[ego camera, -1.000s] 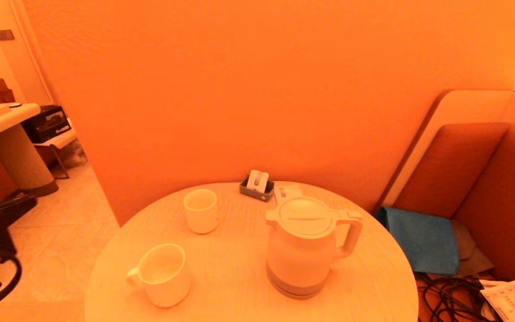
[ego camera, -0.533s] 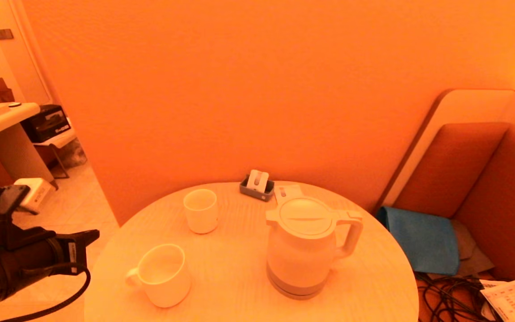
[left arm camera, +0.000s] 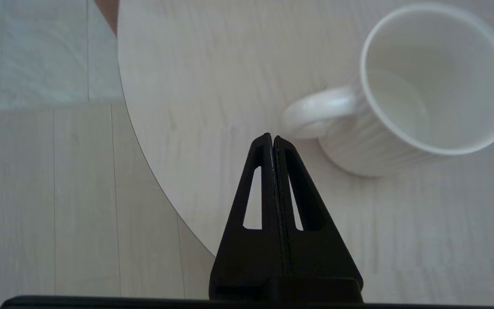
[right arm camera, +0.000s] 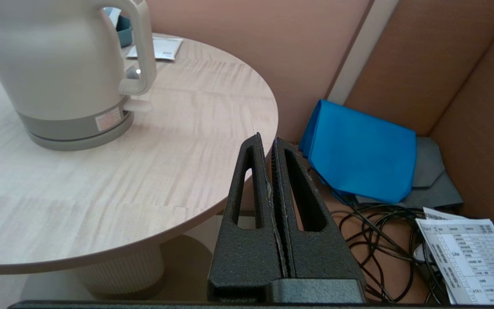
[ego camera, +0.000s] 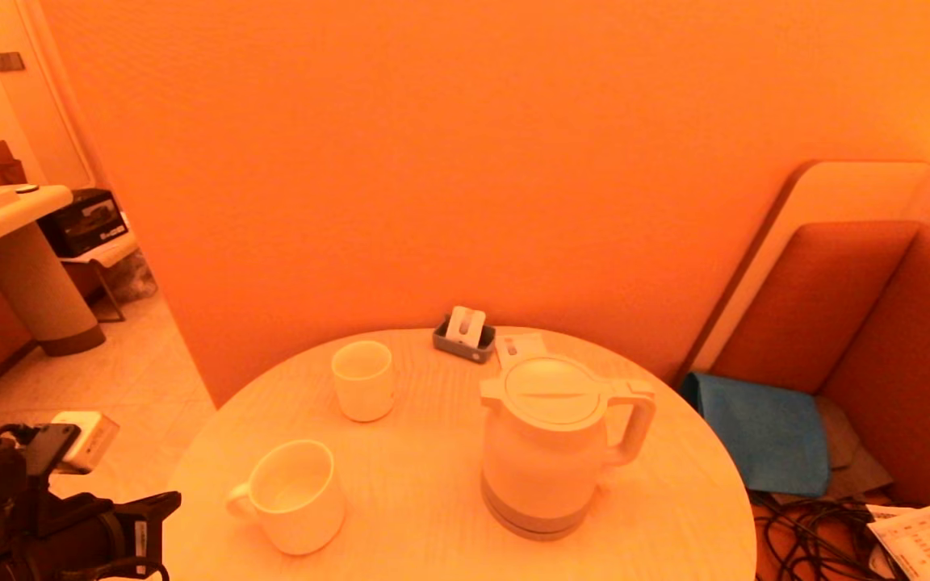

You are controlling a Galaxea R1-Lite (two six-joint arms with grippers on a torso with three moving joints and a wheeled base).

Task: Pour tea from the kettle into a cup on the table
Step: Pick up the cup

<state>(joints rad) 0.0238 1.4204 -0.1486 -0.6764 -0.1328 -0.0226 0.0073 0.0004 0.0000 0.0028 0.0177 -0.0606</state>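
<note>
The white kettle [ego camera: 546,448] stands upright on the right half of the round pale-wood table [ego camera: 416,492], its loop handle turned right; the right wrist view shows the kettle [right arm camera: 58,73] too. The small handleless cup [ego camera: 362,381] stands at the back left, empty. My left gripper [left arm camera: 272,136] is shut and empty, hovering over the table's left edge just short of a mug's handle. The left arm [ego camera: 45,516] shows at the bottom left of the head view. My right gripper [right arm camera: 267,139] is shut and empty, off the table's right edge, below and right of the kettle.
A wider white mug [ego camera: 291,496] with a side handle stands at the front left, empty. A grey holder [ego camera: 463,337] and a paper packet [ego camera: 517,347] lie at the table's back. On the bench to the right lie a blue cloth [ego camera: 764,432], cables [ego camera: 804,532] and a printed sheet [ego camera: 925,541].
The left arm dropped lower near the mug. Kettle, cup and mug have not moved.
</note>
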